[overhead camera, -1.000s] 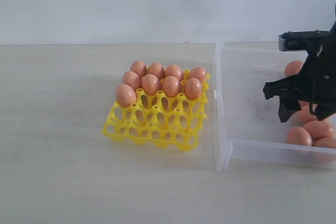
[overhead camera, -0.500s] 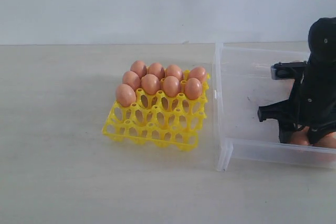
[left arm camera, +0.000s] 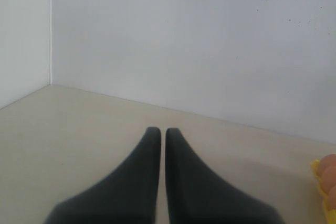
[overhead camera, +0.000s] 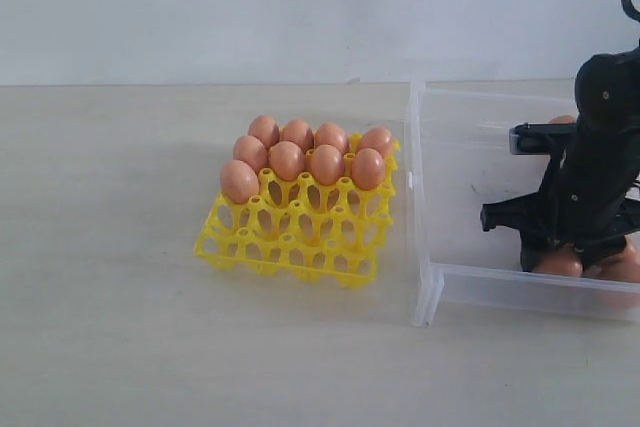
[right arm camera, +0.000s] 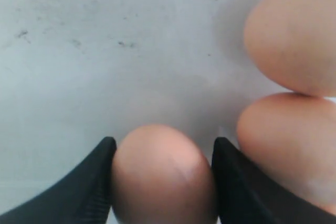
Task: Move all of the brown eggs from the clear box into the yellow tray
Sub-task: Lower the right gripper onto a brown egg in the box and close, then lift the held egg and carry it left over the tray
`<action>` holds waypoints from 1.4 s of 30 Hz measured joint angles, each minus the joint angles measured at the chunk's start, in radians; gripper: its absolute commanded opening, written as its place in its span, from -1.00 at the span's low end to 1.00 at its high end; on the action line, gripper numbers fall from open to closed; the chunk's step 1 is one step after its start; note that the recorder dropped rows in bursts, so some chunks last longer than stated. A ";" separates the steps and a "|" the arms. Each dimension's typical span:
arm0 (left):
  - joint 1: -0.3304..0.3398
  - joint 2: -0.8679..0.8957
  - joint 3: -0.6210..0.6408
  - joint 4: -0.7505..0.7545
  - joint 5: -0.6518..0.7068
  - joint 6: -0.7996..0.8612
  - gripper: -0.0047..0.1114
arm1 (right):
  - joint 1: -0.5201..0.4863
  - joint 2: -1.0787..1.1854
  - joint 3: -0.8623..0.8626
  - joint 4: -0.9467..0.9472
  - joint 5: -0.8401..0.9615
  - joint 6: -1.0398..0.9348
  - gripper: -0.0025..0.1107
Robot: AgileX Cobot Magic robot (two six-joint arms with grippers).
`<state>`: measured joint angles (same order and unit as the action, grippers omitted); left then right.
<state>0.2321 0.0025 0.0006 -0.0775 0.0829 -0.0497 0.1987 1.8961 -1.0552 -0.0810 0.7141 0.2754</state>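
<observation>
The yellow tray [overhead camera: 290, 247] holds several brown eggs [overhead camera: 287, 159] in its two far rows. To its right stands the clear box [overhead camera: 470, 282]. My right gripper [overhead camera: 558, 247] reaches down inside the box near its front wall. In the right wrist view both fingertips [right arm camera: 105, 153] press the sides of one brown egg [right arm camera: 163, 174] that rests on the box floor. Two more eggs [right arm camera: 291, 30] lie beside it, touching each other. My left gripper [left arm camera: 158, 132] is shut and holds nothing above bare table; it does not show in the exterior view.
Another egg [overhead camera: 625, 265] lies just right of the gripped one, and one more [overhead camera: 562, 119] peeks out behind the arm at the back of the box. The box floor [right arm camera: 105, 40] has dark smudges. The tray's near rows of cups [overhead camera: 300, 237] are unfilled.
My right arm has come down and forward in the box, towards its front wall. Its fingers have narrowed onto one egg. The tray and its eggs have not moved.
</observation>
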 measured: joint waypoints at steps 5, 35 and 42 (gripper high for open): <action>0.000 0.000 0.000 0.000 0.000 0.000 -0.85 | 0.000 0.000 0.000 -0.031 -0.103 -0.001 -0.96; 0.000 0.000 0.000 0.000 0.000 0.000 -0.85 | 0.265 -0.009 0.347 -0.411 -1.924 0.199 -0.96; 0.000 0.000 0.000 0.000 0.000 0.000 -0.85 | 0.332 0.178 0.164 -0.369 -1.926 0.321 -0.96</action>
<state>0.2321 0.0025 0.0006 -0.0775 0.0829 -0.0497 0.5307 2.0745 -0.8915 -0.4496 -1.2115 0.5968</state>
